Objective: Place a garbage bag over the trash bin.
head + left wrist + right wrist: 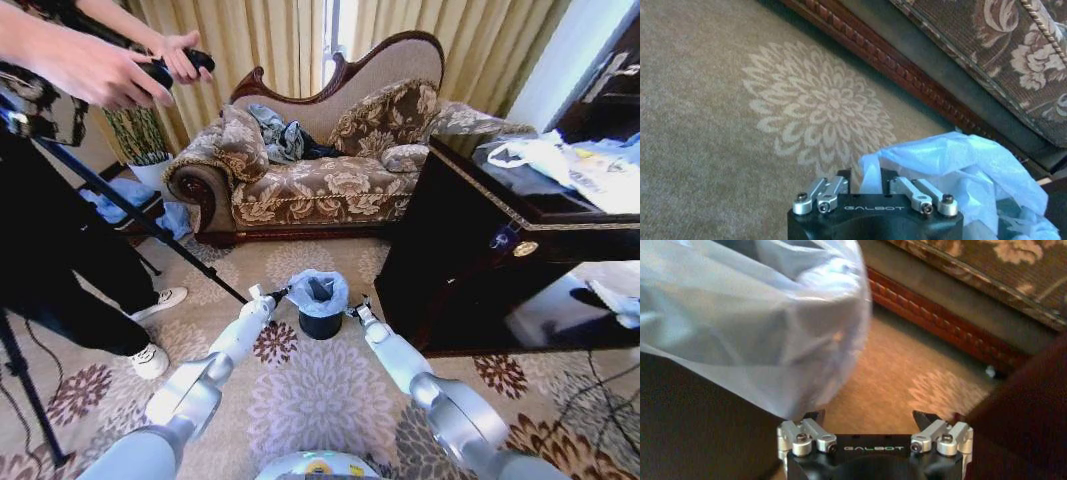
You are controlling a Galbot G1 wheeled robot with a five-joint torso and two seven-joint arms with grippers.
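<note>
Carpet (320,400) with pale flower medallions carries the trash bin (320,325), which stands in front of the sofa (320,185) and just beside the dark wooden cabinet (470,270). Over the bin's rim the garbage bag (318,290) is draped, its crinkled pale blue plastic folded outward and hanging partway down the black wall, with the mouth open at the top. At the bin's left side, the left gripper (280,294) is level with the bag's edge; in the left wrist view the left gripper (870,187) has its fingers (843,177) set narrowly apart, with a fold of the bag (960,170) running up between them, though I cannot tell whether they pinch it or merely lie against it. At the bin's right side, next to the cabinet, the right gripper (350,309) sits close to the hanging plastic. In the right wrist view the right gripper (870,417) has its jaws spread wide and nothing between them, the bag (753,315) hanging over the black bin (700,420) just beside one finger (815,416). A person's hands (120,65) hold a dark controller above the carpet, well apart from the bin.
</note>
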